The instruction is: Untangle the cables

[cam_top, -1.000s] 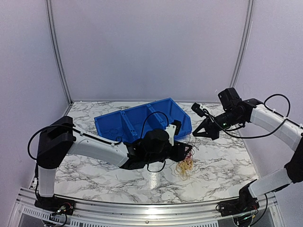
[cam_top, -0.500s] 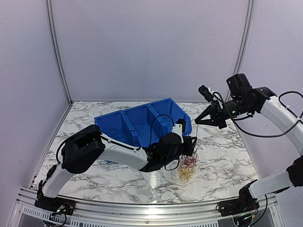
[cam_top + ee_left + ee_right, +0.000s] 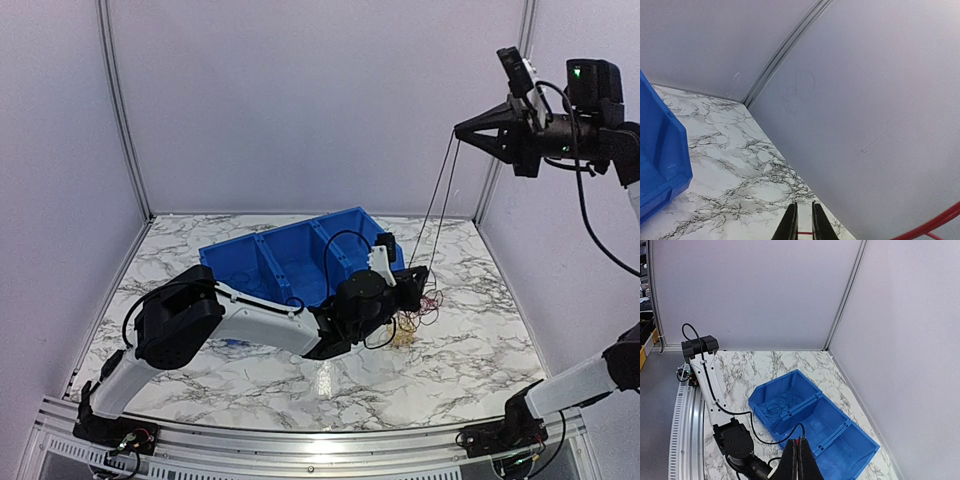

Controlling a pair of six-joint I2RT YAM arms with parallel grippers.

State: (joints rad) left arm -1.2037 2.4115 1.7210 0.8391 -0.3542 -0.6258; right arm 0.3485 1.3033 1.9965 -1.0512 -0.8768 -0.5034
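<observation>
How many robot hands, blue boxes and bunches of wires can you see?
Robot hands: 2 (left hand, right hand)
Blue box: 1
Wire bunches: 2 (wire tangle by the left hand, with strands running up to the right hand; dark loops in one end compartment of the box)
Total: 5

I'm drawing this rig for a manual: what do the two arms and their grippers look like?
The left arm and right arm have white tubular links between bulky black joints. The left gripper and right gripper are black, with two slim tapered fingers. Loose black arm cables loop alongside. A green light glows near the right wrist.
</observation>
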